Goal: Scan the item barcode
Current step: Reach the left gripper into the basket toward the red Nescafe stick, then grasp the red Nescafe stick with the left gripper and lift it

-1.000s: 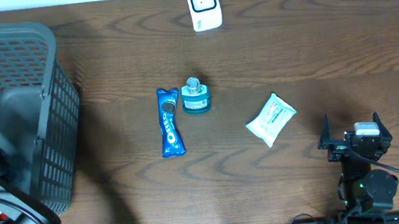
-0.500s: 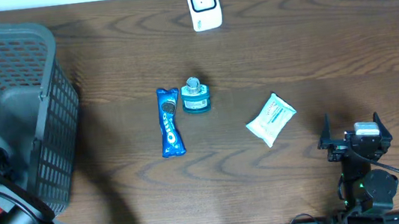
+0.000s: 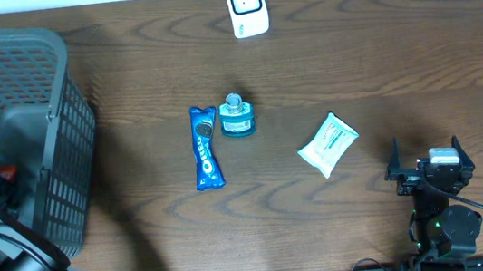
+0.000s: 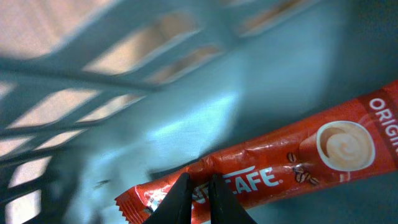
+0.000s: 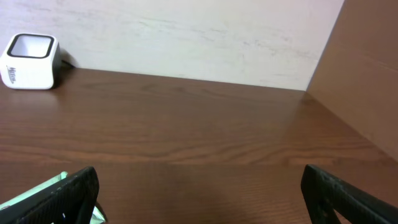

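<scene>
A red Nescafe stick sachet (image 4: 280, 168) lies slantwise across the left wrist view, above the grey floor of the basket (image 3: 22, 51). My left gripper (image 4: 198, 182) is shut on it near its crimped left end, the two black fingers pinching it with only a sliver between them. From overhead a bit of the red sachet (image 3: 8, 171) shows inside the basket at the left arm's tip. The white barcode scanner (image 3: 246, 7) stands at the table's far edge, also seen by the right wrist camera as the scanner (image 5: 28, 61). My right gripper (image 3: 428, 167) rests open at the front right.
An Oreo pack (image 3: 205, 147) and a blue-lidded jar (image 3: 237, 116) lie mid-table. A white wipes pack (image 3: 326, 144) lies left of the right gripper. The basket's mesh walls surround the left gripper. A cardboard panel (image 5: 367, 74) stands to the right.
The left arm has shifted a little inside the basket, and a red bit of the sachet now shows at its tip in the overhead view. The right arm has not moved.
</scene>
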Controlling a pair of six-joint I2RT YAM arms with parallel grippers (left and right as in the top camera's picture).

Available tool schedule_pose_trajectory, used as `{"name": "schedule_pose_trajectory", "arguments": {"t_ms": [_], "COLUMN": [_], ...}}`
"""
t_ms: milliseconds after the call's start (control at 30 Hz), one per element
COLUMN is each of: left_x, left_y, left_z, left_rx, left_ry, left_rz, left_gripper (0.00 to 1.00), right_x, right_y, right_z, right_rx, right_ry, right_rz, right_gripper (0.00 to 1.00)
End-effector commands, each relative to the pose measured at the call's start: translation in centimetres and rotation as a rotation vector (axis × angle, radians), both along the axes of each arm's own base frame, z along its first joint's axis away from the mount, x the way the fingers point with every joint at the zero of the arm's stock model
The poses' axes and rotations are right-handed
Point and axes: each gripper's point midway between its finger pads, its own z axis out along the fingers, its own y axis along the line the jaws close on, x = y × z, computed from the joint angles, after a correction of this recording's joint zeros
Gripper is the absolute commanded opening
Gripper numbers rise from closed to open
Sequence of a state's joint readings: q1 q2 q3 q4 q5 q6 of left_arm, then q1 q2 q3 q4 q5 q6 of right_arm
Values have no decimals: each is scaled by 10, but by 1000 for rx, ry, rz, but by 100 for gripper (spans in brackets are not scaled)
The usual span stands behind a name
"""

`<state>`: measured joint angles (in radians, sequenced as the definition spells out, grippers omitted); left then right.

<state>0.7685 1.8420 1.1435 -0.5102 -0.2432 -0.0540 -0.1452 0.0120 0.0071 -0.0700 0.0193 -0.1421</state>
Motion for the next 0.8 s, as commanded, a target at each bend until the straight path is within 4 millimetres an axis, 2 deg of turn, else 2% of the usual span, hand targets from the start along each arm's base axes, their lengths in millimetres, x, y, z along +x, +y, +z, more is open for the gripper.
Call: {"name": "schedule_pose_trajectory", "arguments": {"t_ms": [0,167,200,267,300,333,400,633,767], "left_x": [27,46,48,53,54,55,57,66,65], "left_y": [-58,-75,-77,-78,-77,-76,-74,-67,-68], "left_z": [-41,-41,-40,-37,-34,-31,-22,28,42], "left_rx": [-222,-213,-212,-203,-197,-193,-177,-73,-45], "left_ry": [-43,-45,-47,-56,-63,-68,-85,-158,-156], "left_rz": [-151,-220,-227,-238,-239,-239,-241,-324,-384], "left_gripper": [13,14,25,64,76,97,100,98,98], "right_x": [0,0,0,0,0,0,0,0,0], "right_y": [1,1,1,1,1,1,1,1,1], "right_z": [0,0,0,0,0,0,0,0,0], "right_rx": [6,6,6,6,6,6,6,6,6], "right_ry": [-3,-3,-3,-3,-3,-3,-3,-3,-3], "right_rz": [3,3,3,3,3,3,3,3,3], "right_gripper": [99,99,99,99,99,99,99,99,99]}}
